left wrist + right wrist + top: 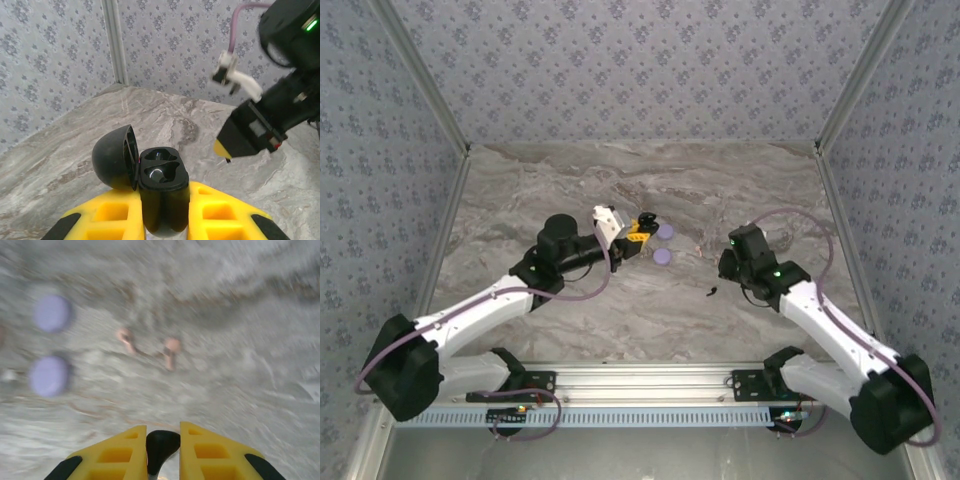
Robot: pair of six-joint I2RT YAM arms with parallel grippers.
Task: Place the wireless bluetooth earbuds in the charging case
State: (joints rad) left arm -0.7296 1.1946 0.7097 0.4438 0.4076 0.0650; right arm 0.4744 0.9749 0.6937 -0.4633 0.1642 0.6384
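In the left wrist view the left gripper is clenched on the charging case at the bottom centre of the frame. The black case stands upright between the two yellow fingers. Its lid is swung open to the left, so the two hollows inside face up. In the top view this case sits near the middle of the marble table, a little left of centre.

In the right wrist view, which is blurred, the right gripper is at the bottom centre. Its yellow fingers are closed tightly on a black earbud, whose rounded end shows between them. Above it, near the middle of the frame, two pinkish earbuds lie side by side on the table, apart from each other. At the left edge are two purple discs, one above the other.

In the top view a small black piece lies on the table right of centre, near the right arm; it is too small to tell what it is
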